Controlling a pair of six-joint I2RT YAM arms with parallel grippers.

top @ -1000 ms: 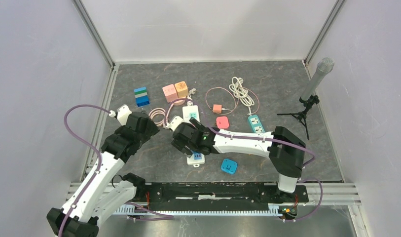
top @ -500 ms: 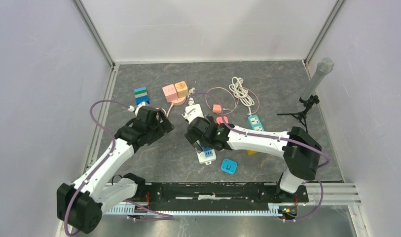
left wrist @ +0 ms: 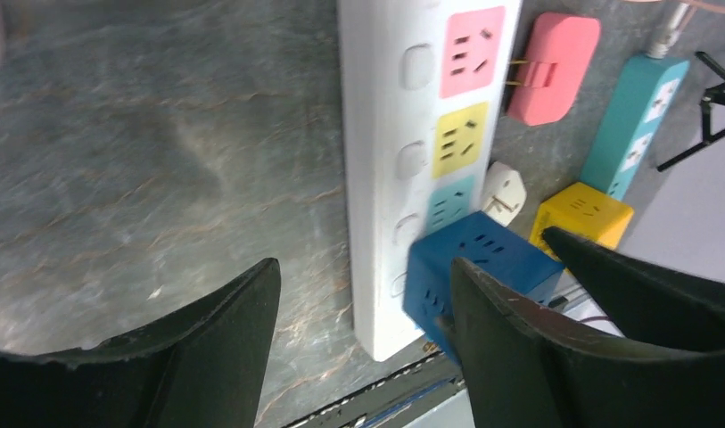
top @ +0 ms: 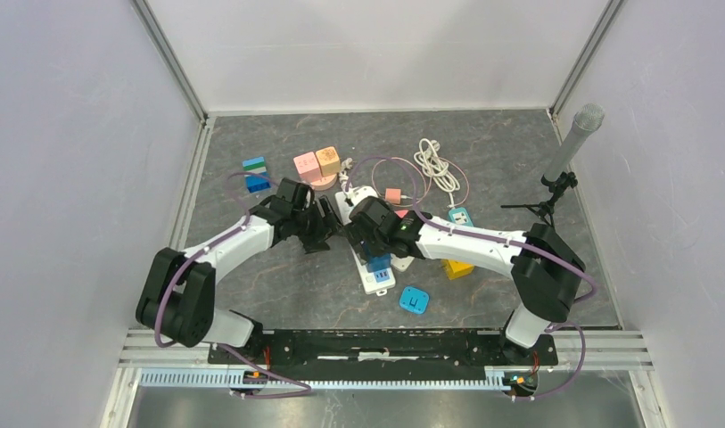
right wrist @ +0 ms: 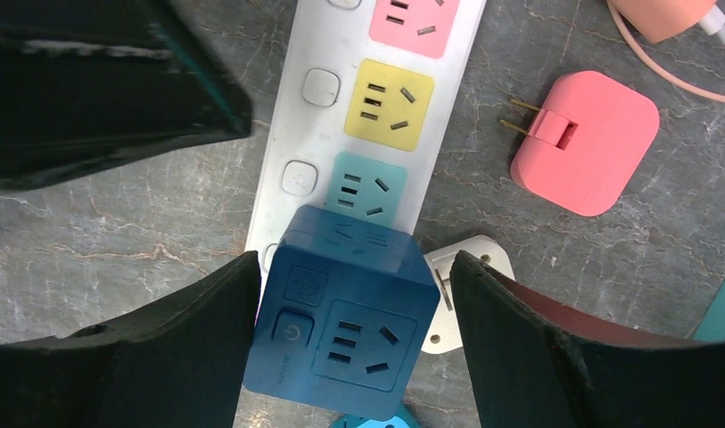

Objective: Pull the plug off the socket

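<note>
The right gripper [right wrist: 351, 272] has its two fingers spread either side of the one dark-blue plastic cube plug [right wrist: 345, 312], close against it; whether they press it cannot be told. The cube sits on a socket near the end of the long white plastic power strip [right wrist: 314, 143], next to three bare sockets. The left gripper [left wrist: 358, 348] hangs wide open and empty at the strip's left edge. One flat pink plug [right wrist: 586, 143] and one white plug [right wrist: 465, 276] lie right of the strip.

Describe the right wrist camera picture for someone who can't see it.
A dark blue cube plug sits in a white power strip, flanked by the right gripper's black fingers. A pink two-pin plug lies nearby.
</note>
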